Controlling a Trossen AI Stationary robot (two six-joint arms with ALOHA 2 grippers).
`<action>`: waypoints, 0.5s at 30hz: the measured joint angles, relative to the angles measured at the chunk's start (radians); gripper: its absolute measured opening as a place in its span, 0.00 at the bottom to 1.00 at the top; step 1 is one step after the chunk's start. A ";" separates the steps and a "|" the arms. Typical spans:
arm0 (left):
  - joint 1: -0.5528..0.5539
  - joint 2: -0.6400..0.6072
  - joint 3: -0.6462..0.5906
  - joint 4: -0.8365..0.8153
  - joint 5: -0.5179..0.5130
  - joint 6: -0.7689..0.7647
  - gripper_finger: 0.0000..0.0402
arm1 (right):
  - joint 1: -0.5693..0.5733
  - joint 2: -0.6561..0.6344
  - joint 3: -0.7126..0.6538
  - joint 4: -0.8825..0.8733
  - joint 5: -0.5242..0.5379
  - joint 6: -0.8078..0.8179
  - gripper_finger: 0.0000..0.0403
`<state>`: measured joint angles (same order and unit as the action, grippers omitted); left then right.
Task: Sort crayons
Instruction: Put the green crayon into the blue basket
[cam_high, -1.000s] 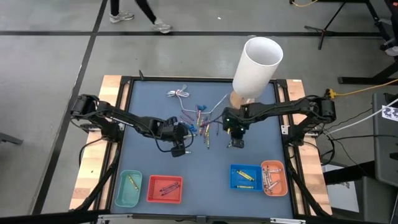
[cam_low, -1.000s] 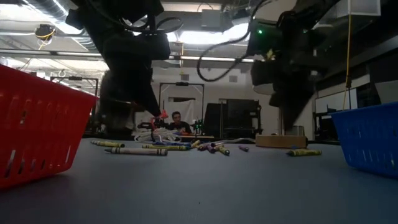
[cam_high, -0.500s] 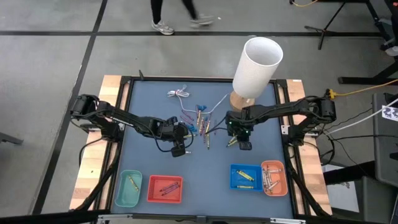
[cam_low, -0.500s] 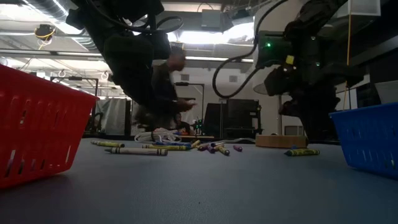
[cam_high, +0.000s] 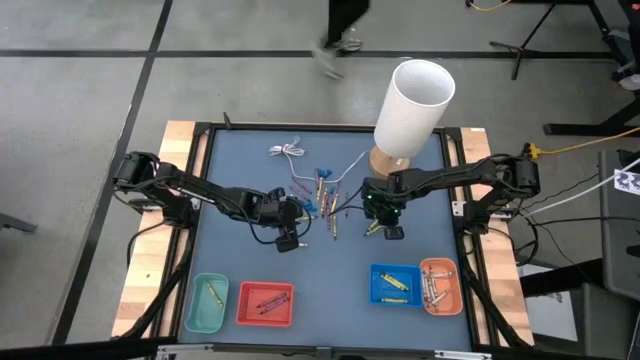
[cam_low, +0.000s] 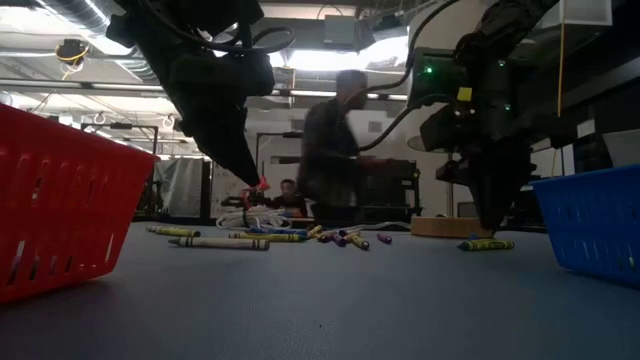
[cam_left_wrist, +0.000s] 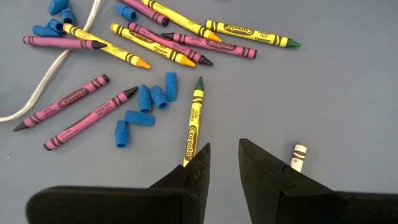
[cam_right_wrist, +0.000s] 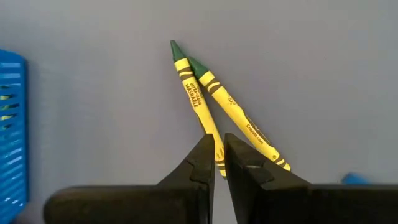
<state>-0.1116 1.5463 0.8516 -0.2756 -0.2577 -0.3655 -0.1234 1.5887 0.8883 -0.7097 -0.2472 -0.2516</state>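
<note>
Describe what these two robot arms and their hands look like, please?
Both arms are dark, slim and jointed, with black cables looping alongside. The left hand and right hand each end in two flat black wedge-shaped fingers. A small green light glows on the right arm near its wrist.

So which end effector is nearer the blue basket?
Right. The right end effector sits over two crayons just up-table of the blue basket; the left end effector is farther, near the table's middle.
</note>
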 joint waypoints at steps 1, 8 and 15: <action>0.000 0.000 0.000 0.000 0.000 0.000 0.17 | 0.000 0.000 0.000 -0.001 -0.002 0.000 0.09; -0.001 0.000 0.000 0.000 0.000 -0.001 0.17 | 0.034 0.001 0.000 -0.008 -0.007 -0.013 0.10; -0.001 0.000 0.000 0.000 0.000 -0.002 0.17 | 0.087 0.001 0.000 -0.002 0.042 -0.017 0.22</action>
<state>-0.1127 1.5463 0.8516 -0.2756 -0.2577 -0.3672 -0.0364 1.5898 0.8883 -0.7119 -0.2053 -0.2686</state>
